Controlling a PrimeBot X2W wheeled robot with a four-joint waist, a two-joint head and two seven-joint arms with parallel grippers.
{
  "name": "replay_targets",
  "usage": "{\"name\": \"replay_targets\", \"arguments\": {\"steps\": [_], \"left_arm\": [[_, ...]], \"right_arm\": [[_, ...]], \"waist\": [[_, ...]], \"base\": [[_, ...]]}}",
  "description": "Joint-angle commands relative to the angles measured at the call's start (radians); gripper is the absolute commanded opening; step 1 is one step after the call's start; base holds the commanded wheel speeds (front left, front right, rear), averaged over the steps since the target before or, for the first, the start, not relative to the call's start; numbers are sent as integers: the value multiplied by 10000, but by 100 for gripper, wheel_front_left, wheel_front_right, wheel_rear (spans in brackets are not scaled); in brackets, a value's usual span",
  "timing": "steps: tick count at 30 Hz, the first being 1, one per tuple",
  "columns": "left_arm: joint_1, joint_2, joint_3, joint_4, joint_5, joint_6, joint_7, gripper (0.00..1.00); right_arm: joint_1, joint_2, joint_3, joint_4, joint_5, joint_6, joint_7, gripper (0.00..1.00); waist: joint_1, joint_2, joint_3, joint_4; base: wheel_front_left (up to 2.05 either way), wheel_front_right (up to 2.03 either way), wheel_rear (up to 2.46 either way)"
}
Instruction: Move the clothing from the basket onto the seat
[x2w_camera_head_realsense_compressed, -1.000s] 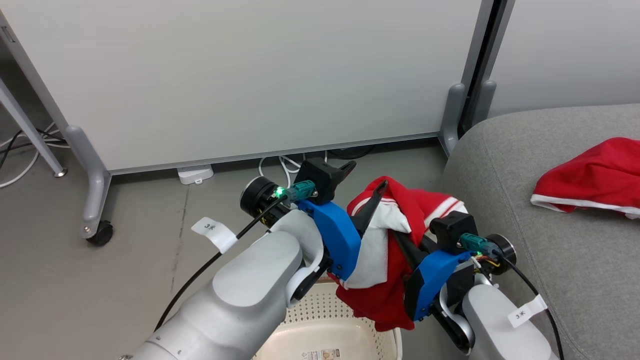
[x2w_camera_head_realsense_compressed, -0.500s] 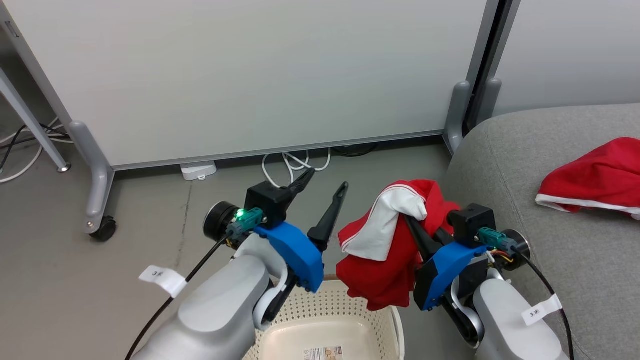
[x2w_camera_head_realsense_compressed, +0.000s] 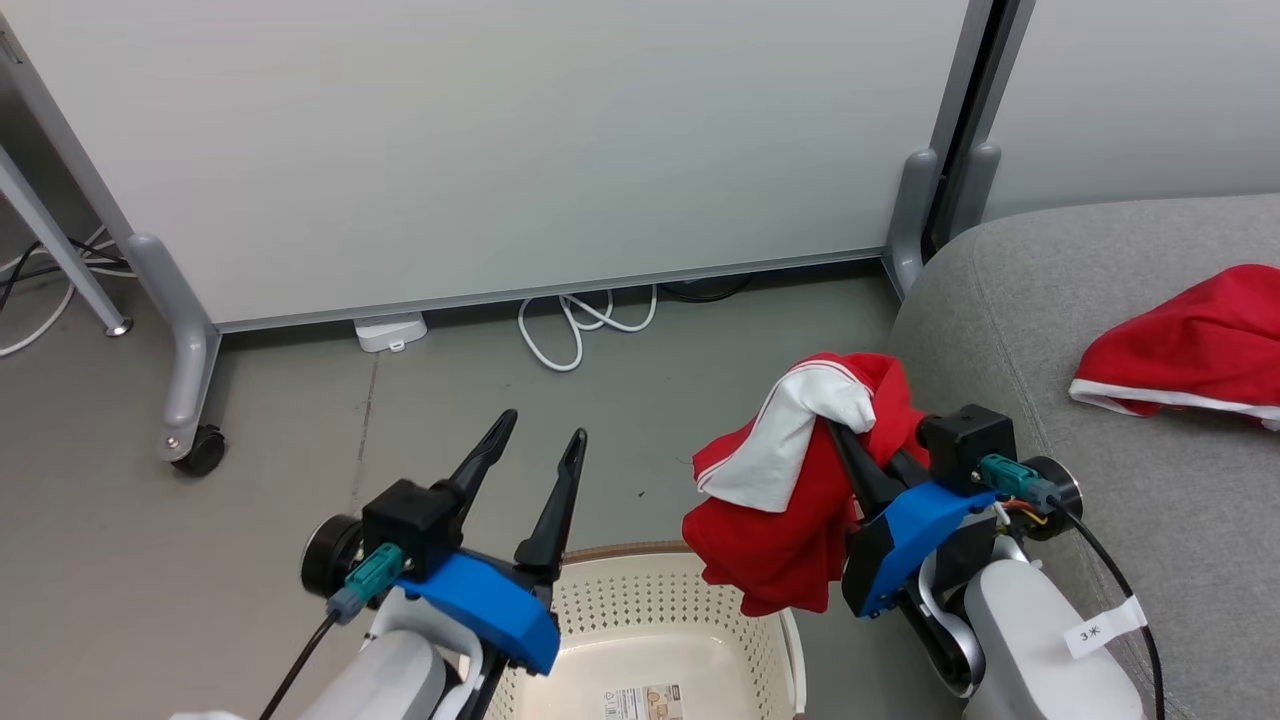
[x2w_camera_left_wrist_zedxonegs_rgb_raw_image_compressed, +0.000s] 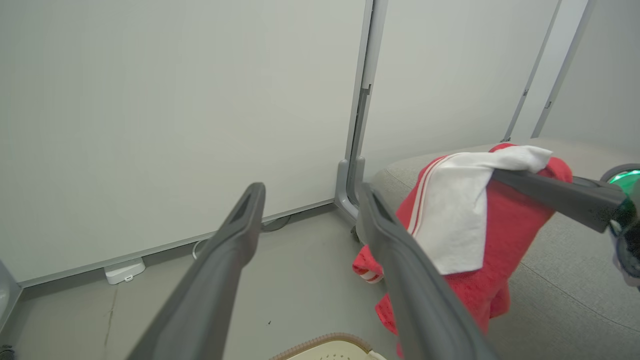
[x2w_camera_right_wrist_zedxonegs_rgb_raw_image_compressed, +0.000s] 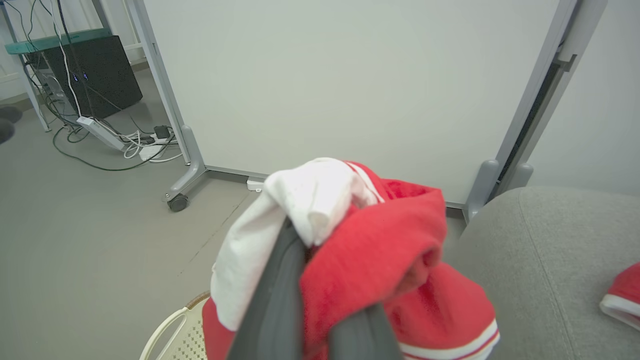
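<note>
Red fabric garment (x2w_camera_head_realsense_compressed: 790, 520), bunched and clamped in right pincer (x2w_camera_head_realsense_compressed: 845, 440), could slip short of grey woven seat (x2w_camera_head_realsense_compressed: 1000, 330); left pincer (x2w_camera_head_realsense_compressed: 543, 428) gapes empty.

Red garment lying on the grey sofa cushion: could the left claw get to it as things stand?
Probably not directly. The right claw, shut on a second red garment, stands between the open left claw and the garment lying on the sofa cushion.
</note>
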Motion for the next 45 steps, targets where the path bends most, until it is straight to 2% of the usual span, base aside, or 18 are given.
{"name": "replay_targets", "arguments": {"steps": [1,8,17,29,45], "left_arm": [[403,57,330,-212,170,-11,-41,100],[1803,51,1654,-1039,1081,-399,-41,100],[2410,-309,2490,-1164,1873,-934,-36,100],[2257,-689,2878,-1074,2479,-1326,-35,100],[2174,-796,3094,-998,2735,-1483,-35,100]], "right_arm": [[131,-9,-48,-118,-65,2,34,0],[356,-9,-218,-406,-120,2,141,0],[513,-9,-284,-773,-143,2,292,0],[523,-9,-269,-1150,-73,2,334,0],[667,-6,-311,-1534,23,2,312,0]], "waist": [[0,0,4,-27],[0,0,48,-92],[0,0,96,-408],[0,0,335,-1822],[0,0,701,-3669]], "base": [[0,0,0],[0,0,0],[0,0,0],[0,0,0],[0,0,0]]}}
